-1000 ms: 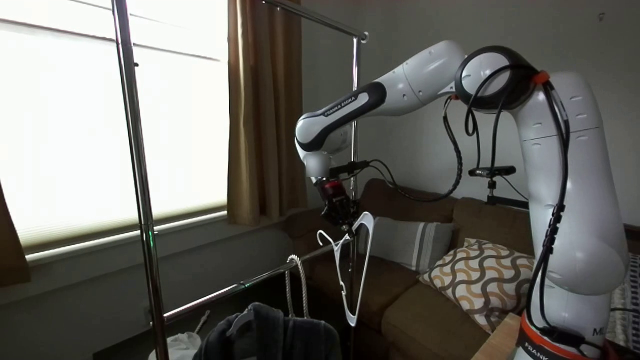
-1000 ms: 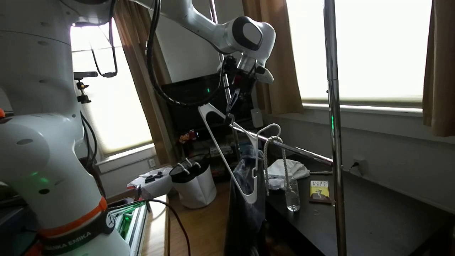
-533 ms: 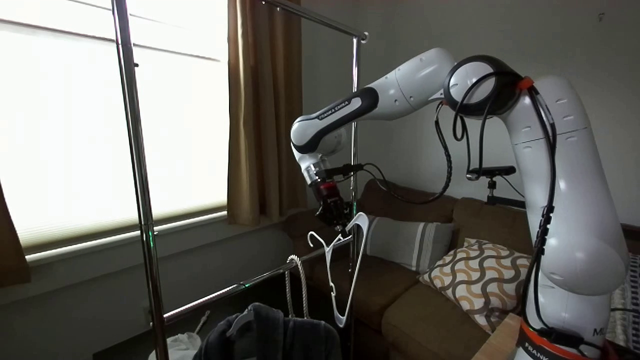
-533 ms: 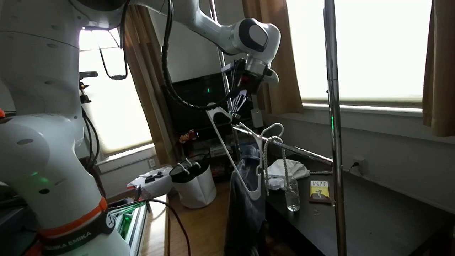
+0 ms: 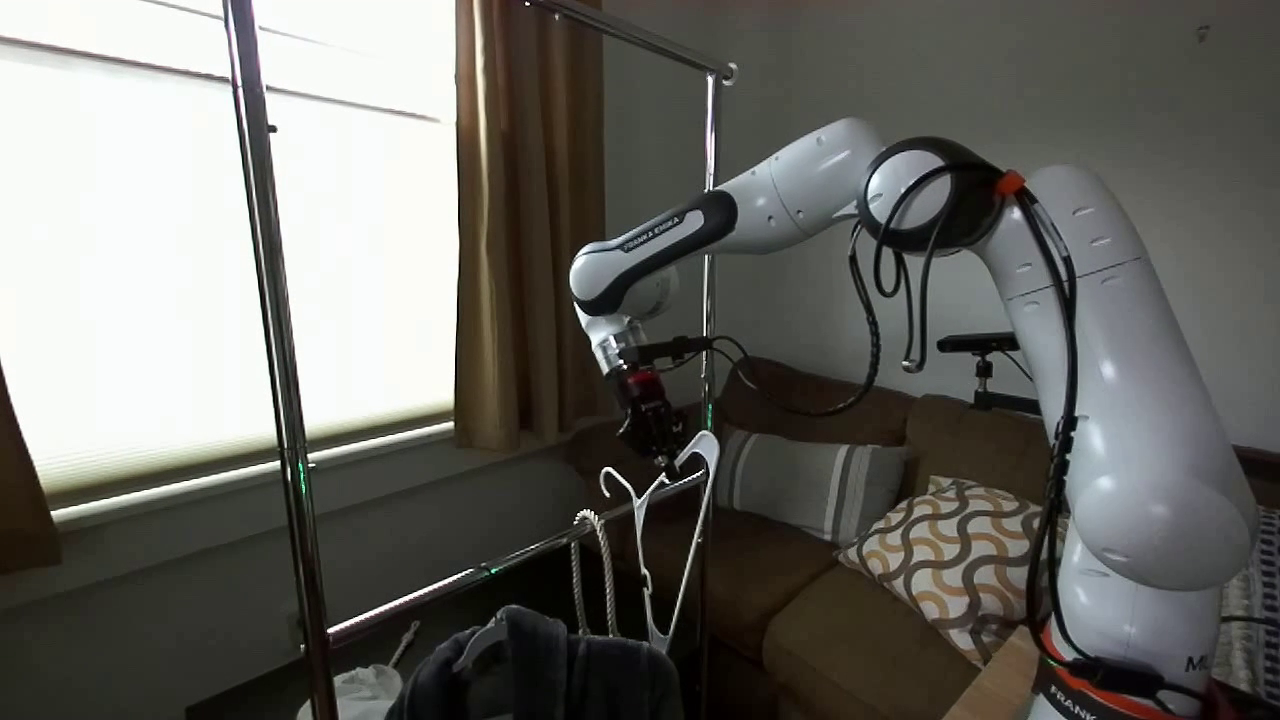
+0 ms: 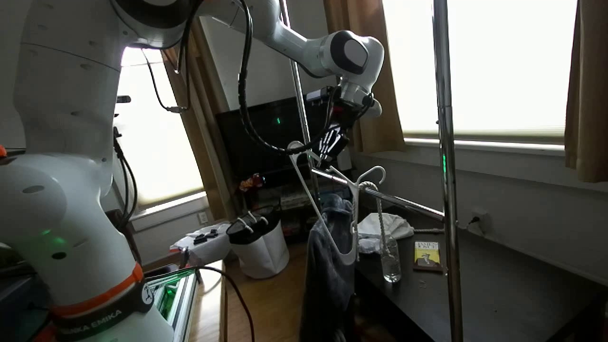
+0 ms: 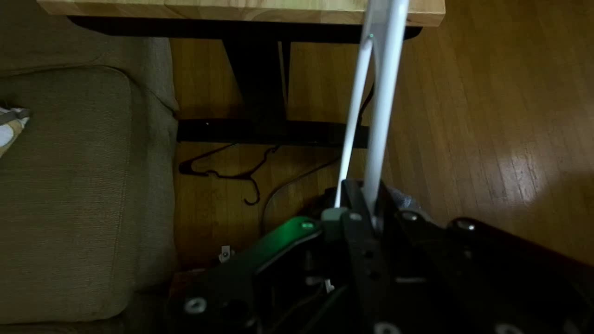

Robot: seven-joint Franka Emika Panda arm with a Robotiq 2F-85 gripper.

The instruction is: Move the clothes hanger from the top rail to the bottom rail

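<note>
The white clothes hanger (image 5: 707, 450) is held tilted beside the rack; it also shows in an exterior view (image 6: 354, 190) and the wrist view (image 7: 384, 106). My gripper (image 5: 668, 468) is shut on one sloping arm of it, the white bar between its fingertips in the wrist view (image 7: 364, 204). The hanger's hook (image 5: 608, 478) points away from the gripper and appears slightly above the bottom rail (image 5: 410, 598), near the rope loop. I cannot tell whether it is over the rail. The bottom rail also shows in an exterior view (image 6: 408, 204). The top rail (image 5: 630, 35) is high above.
A rope handle (image 5: 604, 565) loops over the bottom rail close to the hook. A dark grey garment (image 5: 540, 660) hangs below. Chrome uprights (image 5: 280, 350) flank the rails. A black table (image 6: 479, 285) carries a bottle (image 6: 390, 261) and a book (image 6: 427, 256). A brown sofa (image 5: 820, 610) stands behind.
The arm has carried the hanger along the bottom rail, leftward in one exterior view and rightward in the other, bringing the hook nearer the rope loop and slightly lower. The grip is unchanged.
</note>
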